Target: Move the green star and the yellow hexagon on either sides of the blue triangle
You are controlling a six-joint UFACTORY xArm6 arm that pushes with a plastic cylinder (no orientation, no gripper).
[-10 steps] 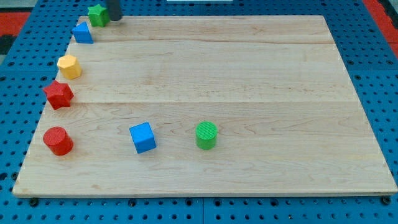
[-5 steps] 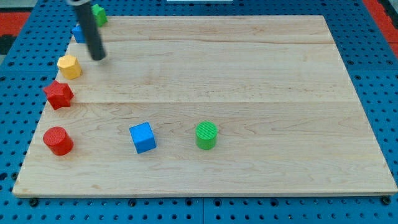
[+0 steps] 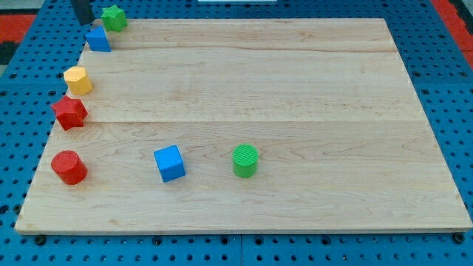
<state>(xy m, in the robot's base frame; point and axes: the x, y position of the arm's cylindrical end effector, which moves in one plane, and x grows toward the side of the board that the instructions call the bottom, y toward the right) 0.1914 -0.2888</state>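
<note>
The green star (image 3: 114, 17) sits at the board's top left corner. The blue triangle (image 3: 97, 39) lies just below and left of it, near the left edge. The yellow hexagon (image 3: 78, 79) lies further down the left edge, apart from the triangle. My tip (image 3: 83, 20) is at the view's top left, off the board's edge, left of the green star and above the blue triangle, touching neither.
A red star (image 3: 69, 112) and a red cylinder (image 3: 69, 166) lie lower along the left edge. A blue cube (image 3: 170, 163) and a green cylinder (image 3: 245, 160) stand near the bottom middle. The wooden board (image 3: 295, 89) rests on a blue pegboard.
My tip went from right of the green star down beside the yellow hexagon, then up to the top left. The hexagon has shifted slightly left.
</note>
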